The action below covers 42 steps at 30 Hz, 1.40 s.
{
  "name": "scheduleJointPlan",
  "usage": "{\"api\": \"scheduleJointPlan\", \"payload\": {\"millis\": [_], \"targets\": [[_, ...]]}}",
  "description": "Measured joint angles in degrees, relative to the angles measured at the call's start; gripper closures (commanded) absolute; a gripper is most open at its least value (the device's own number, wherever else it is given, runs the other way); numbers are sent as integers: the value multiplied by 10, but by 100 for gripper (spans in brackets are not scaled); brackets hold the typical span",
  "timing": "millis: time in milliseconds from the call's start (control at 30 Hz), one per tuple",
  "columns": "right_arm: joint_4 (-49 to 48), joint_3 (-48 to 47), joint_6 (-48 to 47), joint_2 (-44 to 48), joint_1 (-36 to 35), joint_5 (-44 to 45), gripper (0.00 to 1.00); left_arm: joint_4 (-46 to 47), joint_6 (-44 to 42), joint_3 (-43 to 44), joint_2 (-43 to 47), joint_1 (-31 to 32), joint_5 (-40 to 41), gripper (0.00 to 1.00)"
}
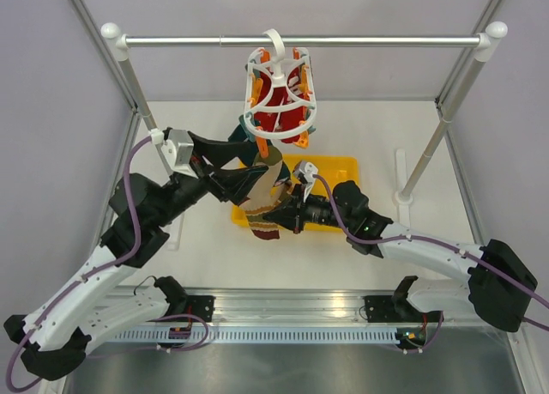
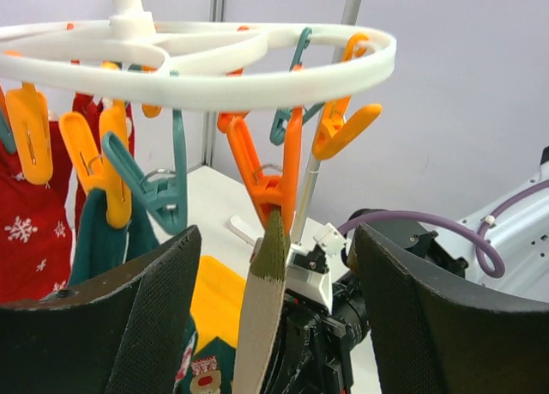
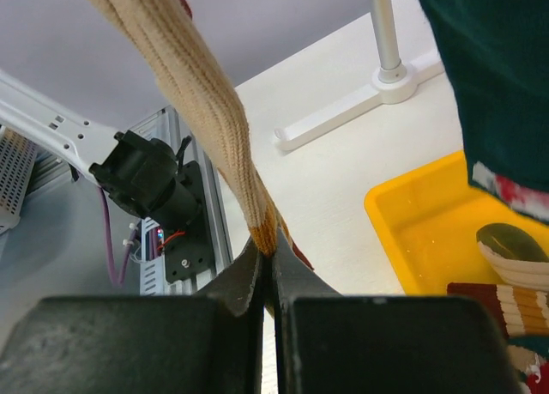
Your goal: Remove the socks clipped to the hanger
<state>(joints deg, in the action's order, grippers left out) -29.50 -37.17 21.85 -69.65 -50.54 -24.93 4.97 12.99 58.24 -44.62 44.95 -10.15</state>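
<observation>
**Beige sock pinched below, straddled above**

The right jaws are closed tight on the beige striped sock [image 3: 206, 119], which runs taut upward from them. The left jaws stand wide apart either side of it, not touching. Just above them an orange peg [image 2: 268, 179] clips its toe to the white hanger [image 2: 283, 76].

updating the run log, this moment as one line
left claw: open, flanking beige sock | right claw: shut on beige sock | beige sock: clipped in orange peg
</observation>
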Motion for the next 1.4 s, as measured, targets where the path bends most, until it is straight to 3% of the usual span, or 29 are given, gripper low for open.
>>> {"api": "scheduleJointPlan", "payload": {"millis": [333,967,1167,1400], "targets": [[6,3,0,6,4,-5,99,26,17,31,-49,-41,-79,24],[14,3,-1,13,5,-7,99,76,29,41,-64,-41,-82,28],[15,3,-1,13,5,-7,99,78,35,41,-64,-41,-80,40],[16,3,-2,13,6,-7,99,89,44,41,-64,-43,-79,68]]}}
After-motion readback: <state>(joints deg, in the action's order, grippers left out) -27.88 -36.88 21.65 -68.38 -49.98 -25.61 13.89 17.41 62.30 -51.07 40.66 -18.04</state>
